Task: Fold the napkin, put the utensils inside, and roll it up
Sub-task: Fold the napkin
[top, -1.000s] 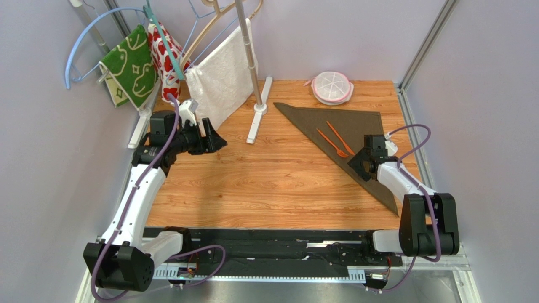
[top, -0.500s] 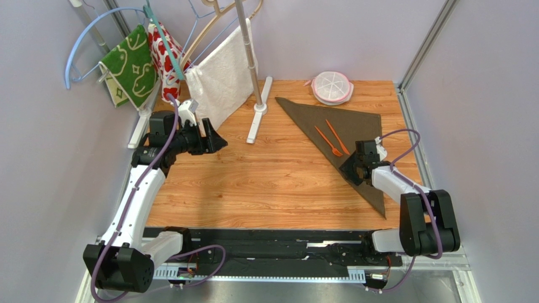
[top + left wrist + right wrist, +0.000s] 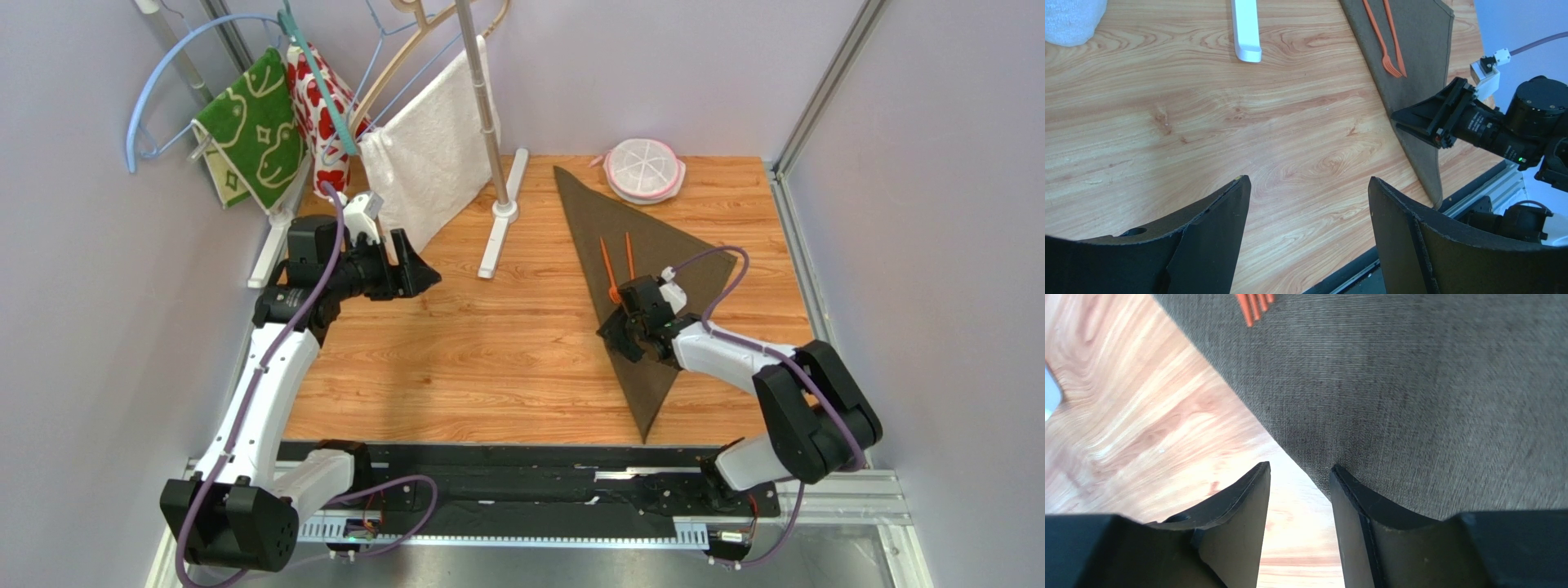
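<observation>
Left arm (image 3: 264, 392) and right arm (image 3: 734, 358): white link shells, black joint housings, a lilac cable (image 3: 715, 250) looped along each. Left pincer (image 3: 1309, 180) and right pincer (image 3: 1300, 467) matte black, broad wedge-shaped fingers (image 3: 1211, 233). Small white connector block (image 3: 1487, 66) by right wrist, green light nearby.

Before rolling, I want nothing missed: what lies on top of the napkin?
Two utensils lie side by side on the napkin, toward its far end. The right end effector is over its left edge; the cloth beneath it is hidden in the top view.
</observation>
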Available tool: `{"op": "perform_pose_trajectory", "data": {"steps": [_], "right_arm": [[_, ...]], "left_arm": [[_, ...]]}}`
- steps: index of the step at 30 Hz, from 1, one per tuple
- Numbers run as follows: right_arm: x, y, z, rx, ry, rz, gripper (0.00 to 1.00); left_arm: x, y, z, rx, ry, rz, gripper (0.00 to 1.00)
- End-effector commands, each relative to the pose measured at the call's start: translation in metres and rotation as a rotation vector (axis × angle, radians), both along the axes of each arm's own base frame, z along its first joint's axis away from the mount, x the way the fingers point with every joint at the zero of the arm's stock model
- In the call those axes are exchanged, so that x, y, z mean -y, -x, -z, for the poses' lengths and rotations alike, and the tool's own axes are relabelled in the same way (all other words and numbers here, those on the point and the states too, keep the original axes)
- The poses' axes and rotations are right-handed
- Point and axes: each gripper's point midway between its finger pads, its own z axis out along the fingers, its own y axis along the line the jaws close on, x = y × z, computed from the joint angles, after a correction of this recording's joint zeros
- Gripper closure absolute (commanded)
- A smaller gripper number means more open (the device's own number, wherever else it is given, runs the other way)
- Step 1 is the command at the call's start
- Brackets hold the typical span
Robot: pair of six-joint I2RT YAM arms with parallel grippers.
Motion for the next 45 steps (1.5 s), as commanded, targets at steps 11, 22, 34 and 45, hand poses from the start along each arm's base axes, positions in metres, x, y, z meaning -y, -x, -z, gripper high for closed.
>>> {"op": "perform_pose_trajectory", "data": {"steps": [11,22,34,45], "right_arm": [[-0.060,-0.012,0.024,-0.043,0.022,-0.051,0.54],[-0.078,0.027,-0.090,0.219,0.395,-0.579,0.53],[-0.081,0.120,-0.041,0.110,0.730,-0.809,0.58],[-0.080,0.125,-0.037,0.113,0.823,-0.805,0.57]], "left_arm": [[-0.001,-0.003,-0.007,0.041,0.010,-0.001,0.21],[-0.005,-0.004,0.004,0.016,-0.014,-0.032,0.21],[0.001,-0.001,0.011,0.001,-0.050,-0.018,0.22],[0.004,-0.001,0.011,0.001,-0.047,-0.006,0.22]]}}
